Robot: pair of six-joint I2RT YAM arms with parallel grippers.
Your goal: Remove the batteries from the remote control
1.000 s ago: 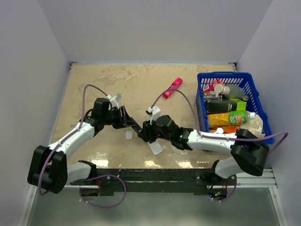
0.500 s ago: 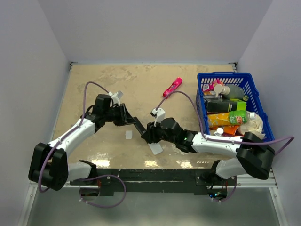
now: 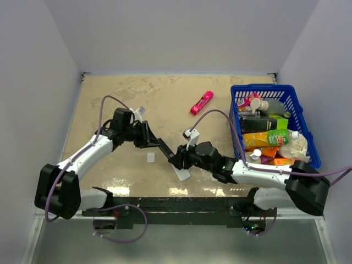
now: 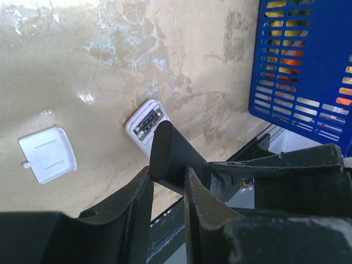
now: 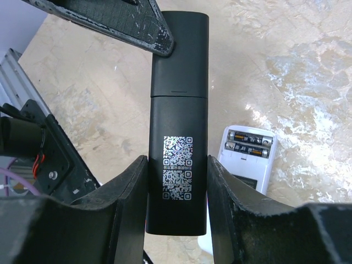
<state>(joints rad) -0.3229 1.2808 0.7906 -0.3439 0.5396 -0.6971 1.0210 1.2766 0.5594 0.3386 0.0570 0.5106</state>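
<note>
A black remote control hangs above the table, gripped at both ends. My right gripper is shut on its lower half, at the QR-code label. My left gripper is shut on the rounded far end of the black remote. The back cover of the black remote is closed and no cells show in it. Below it a white remote lies on its face with its compartment open, and two batteries sit side by side inside.
A small white cover lies on the table left of the white remote. A pink remote lies further back. A blue basket full of packages stands at the right. The metal rail runs along the near edge.
The left gripper has closed on the black remote's far end. The right arm and the remote have drifted slightly to the right and nearer.
</note>
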